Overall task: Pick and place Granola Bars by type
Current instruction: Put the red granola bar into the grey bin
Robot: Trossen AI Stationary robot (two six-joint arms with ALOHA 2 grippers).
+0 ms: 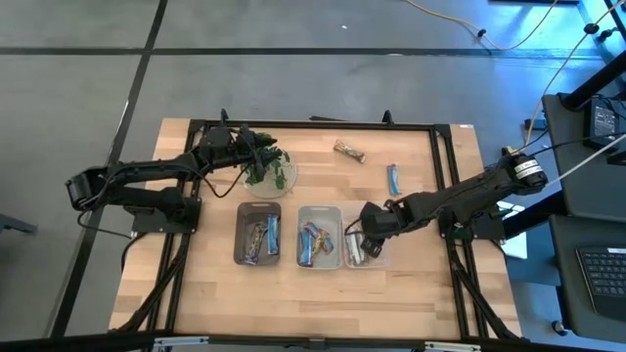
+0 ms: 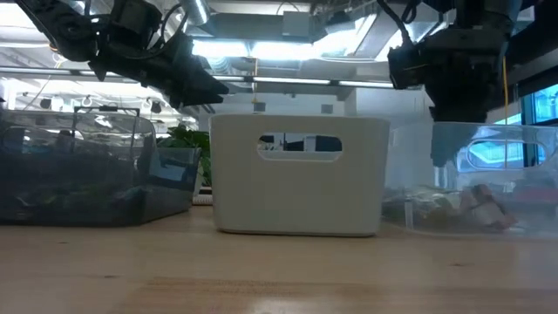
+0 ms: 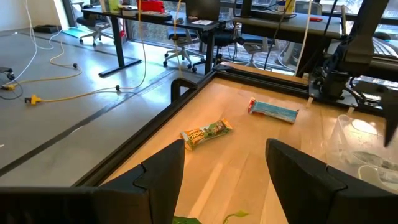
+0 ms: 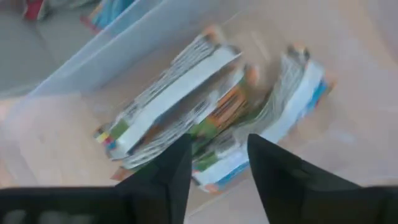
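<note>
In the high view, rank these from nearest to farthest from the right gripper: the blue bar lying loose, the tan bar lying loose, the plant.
From the right gripper, over the right-hand bin:
1. Blue bar, on the open table beyond the bins.
2. Tan bar, farther back, near the far edge.
3. Plant, on the left, under the left gripper.

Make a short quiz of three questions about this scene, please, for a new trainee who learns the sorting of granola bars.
1. True or false: the right gripper is above the right-hand clear bin.
2. How many granola bars lie loose on the table, outside the bins?
3. Multiple choice: the left gripper is
A. over the plant
B. inside the middle bin
C. touching the blue bar

Key
1. True. The right wrist view shows wrapped bars in the clear bin just past its fingers.
2. Two: a tan-brown bar and the blue bar, both toward the far right part of the table.
3. A. Its jaws stand open and hold nothing.
</note>
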